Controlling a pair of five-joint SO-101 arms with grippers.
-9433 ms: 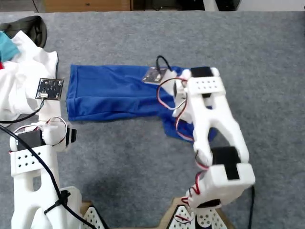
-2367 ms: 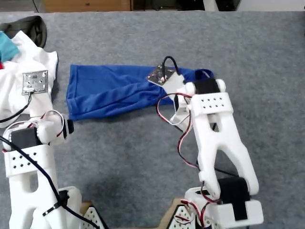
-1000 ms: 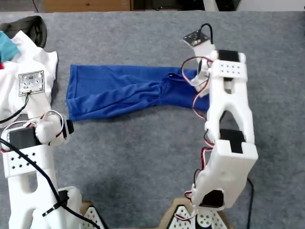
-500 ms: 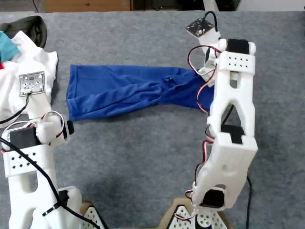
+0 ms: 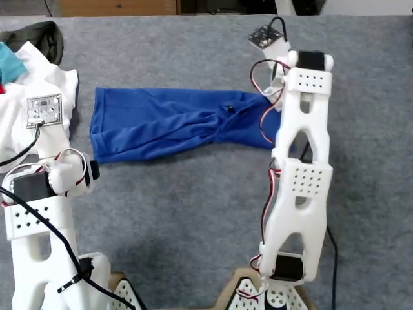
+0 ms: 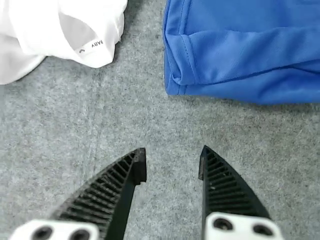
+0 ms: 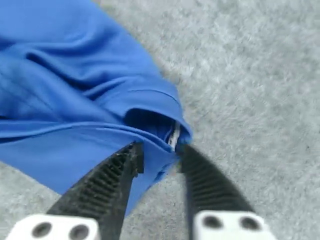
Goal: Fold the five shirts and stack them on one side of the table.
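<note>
High view: the blue shirt (image 5: 161, 123) lies folded into a long band across the middle of the table (image 5: 193, 219), flat at the left end and creased and bunched toward the right end. The right arm (image 5: 303, 129) stretches far out from its base at the near edge, and its wrist sits over the band's right end. In the right wrist view the right gripper (image 7: 159, 152) is down at that end: its jaws stand apart, released, with the shirt's turned-over hem and a white tag (image 7: 174, 136) in the gap between them; one finger (image 7: 116, 175) lies over blue cloth, the other over bare grey table just beside the hem. The left arm (image 5: 39, 213) stands at the left side of the table, its wrist above a white shirt (image 5: 26, 84) that lies crumpled at the far left, close to the blue band's left end but apart from it by a strip of table. In the left wrist view the left gripper (image 6: 172, 160) hangs over bare table with its jaws wide apart, holding nothing; the blue shirt's folded left end and the white shirt lie beyond its tips, neither touched. A teal cloth (image 5: 8, 64) and a dark cloth (image 5: 42, 35) lie heaped with the white shirt at the far left corner
</note>
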